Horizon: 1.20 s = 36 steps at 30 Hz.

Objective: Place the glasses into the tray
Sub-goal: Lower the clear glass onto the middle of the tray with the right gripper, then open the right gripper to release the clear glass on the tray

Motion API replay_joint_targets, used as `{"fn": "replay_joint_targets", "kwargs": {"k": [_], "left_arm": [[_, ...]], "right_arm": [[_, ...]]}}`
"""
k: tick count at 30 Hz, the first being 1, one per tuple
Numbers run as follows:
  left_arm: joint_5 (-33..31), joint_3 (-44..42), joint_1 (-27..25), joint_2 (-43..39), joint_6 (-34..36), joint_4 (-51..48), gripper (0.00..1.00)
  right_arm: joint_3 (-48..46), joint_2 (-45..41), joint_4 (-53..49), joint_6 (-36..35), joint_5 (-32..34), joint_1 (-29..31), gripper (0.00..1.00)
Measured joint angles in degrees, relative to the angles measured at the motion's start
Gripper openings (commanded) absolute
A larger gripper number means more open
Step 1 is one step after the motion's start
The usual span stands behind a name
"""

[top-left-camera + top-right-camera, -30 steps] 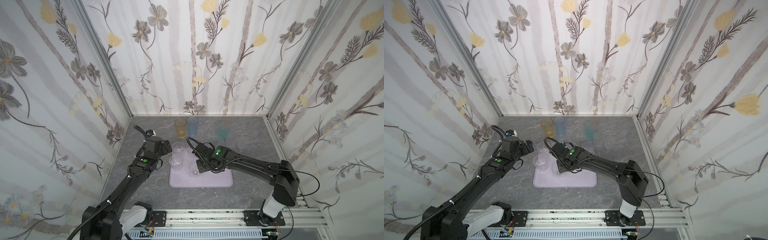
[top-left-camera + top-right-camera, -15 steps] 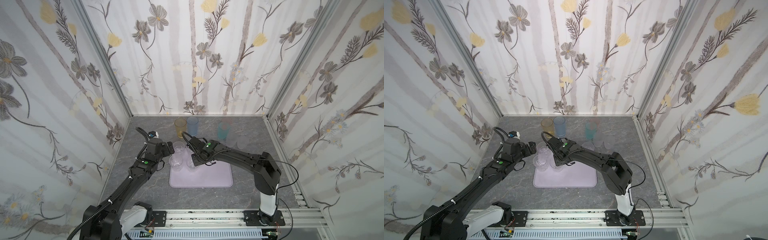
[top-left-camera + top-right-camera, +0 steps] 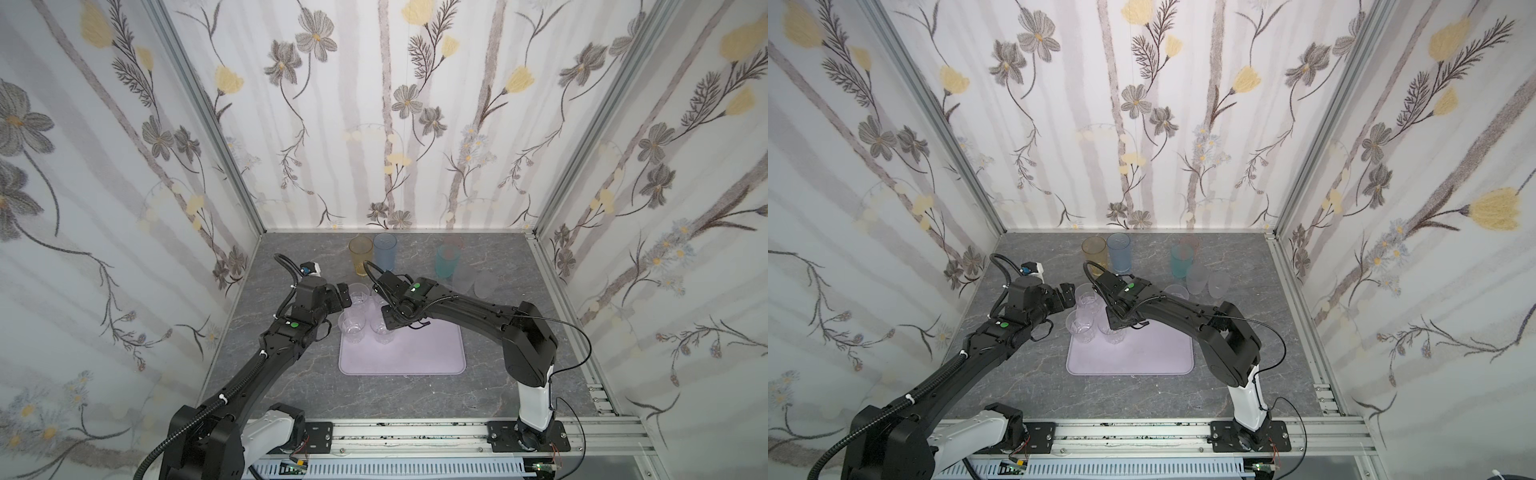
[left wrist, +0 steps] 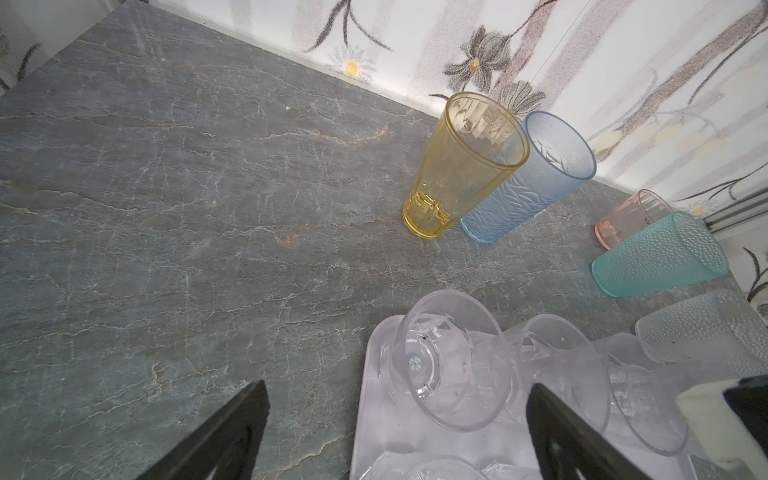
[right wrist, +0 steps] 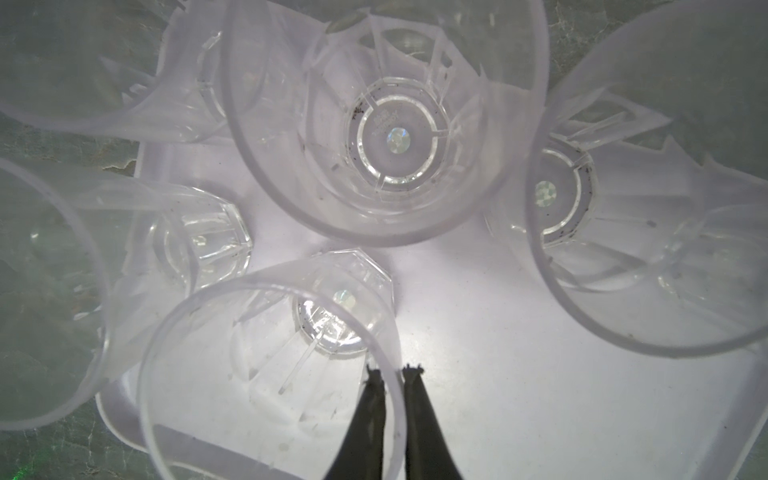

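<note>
The pale lilac tray lies mid-table. Several short clear glasses stand bunched in its far-left corner. My right gripper is shut on the rim of one clear glass, one finger inside and one outside; its base looks to be down on the tray. My left gripper hangs open and empty by the tray's far-left corner. Amber, blue, pink and teal glasses stand on the table.
Amber and blue glasses stand near the back wall, teal to their right. Frosted short glasses stand right of the tray's far edge. Patterned walls close in three sides.
My right gripper has carried the clear glass from the tray's middle to the far-left cluster. The left arm has barely shifted and stays open.
</note>
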Motion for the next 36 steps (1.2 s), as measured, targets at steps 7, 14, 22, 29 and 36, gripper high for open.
{"fn": "replay_joint_targets", "kwargs": {"k": [7,14,22,29,36], "left_arm": [[1.05,0.07,-0.33,0.04,-0.35,0.81,1.0],[1.38,0.7,-1.11,0.31,-0.72,1.2,1.0],[1.36,0.83,-2.82,1.16,-1.25,1.29,1.0],[1.25,1.22,-3.45,1.6,-1.62,1.64,1.0],[1.16,1.55,-3.69,1.95,-1.64,1.66,1.0]], "right_arm": [[-0.13,0.24,0.26,0.92,-0.98,-0.09,0.08],[-0.11,0.24,0.31,1.29,-0.94,-1.05,0.08],[0.28,0.24,0.44,1.29,-0.52,-1.18,0.08],[0.31,0.46,1.18,1.33,-0.55,-1.03,0.14],[0.11,0.46,1.97,1.73,-0.55,-0.92,0.15]]}}
